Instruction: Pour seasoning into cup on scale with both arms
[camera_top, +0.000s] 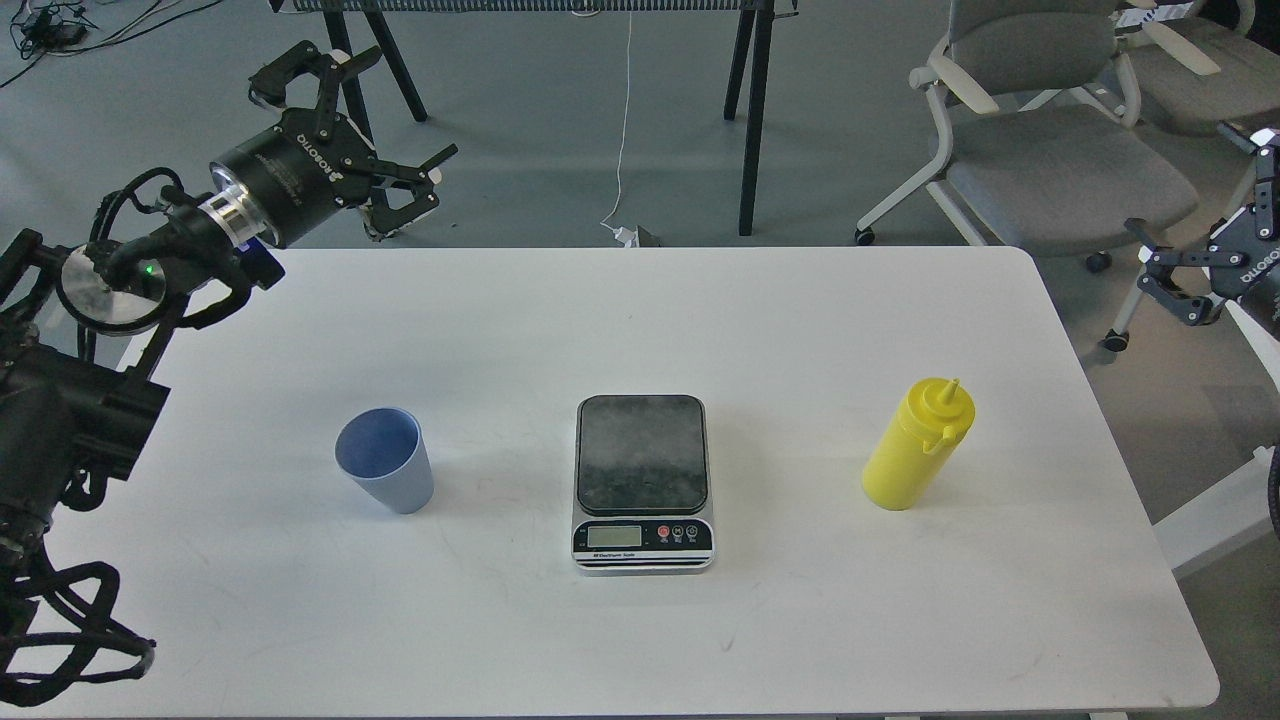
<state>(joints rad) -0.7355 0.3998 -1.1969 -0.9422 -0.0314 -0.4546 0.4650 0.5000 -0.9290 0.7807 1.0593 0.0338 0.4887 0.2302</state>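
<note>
The light blue cup stands upright on the white table, left of the scale. The scale's dark platform has nothing on it. The yellow seasoning bottle stands upright to the right of the scale. My left gripper is open and empty, high above the table's far left edge, well behind the cup. My right gripper is open and empty at the right edge of the view, beyond the table's right side and behind the bottle.
Grey office chairs stand past the table's far right corner, close to my right gripper. Black stand legs and a white cable are on the floor behind the table.
</note>
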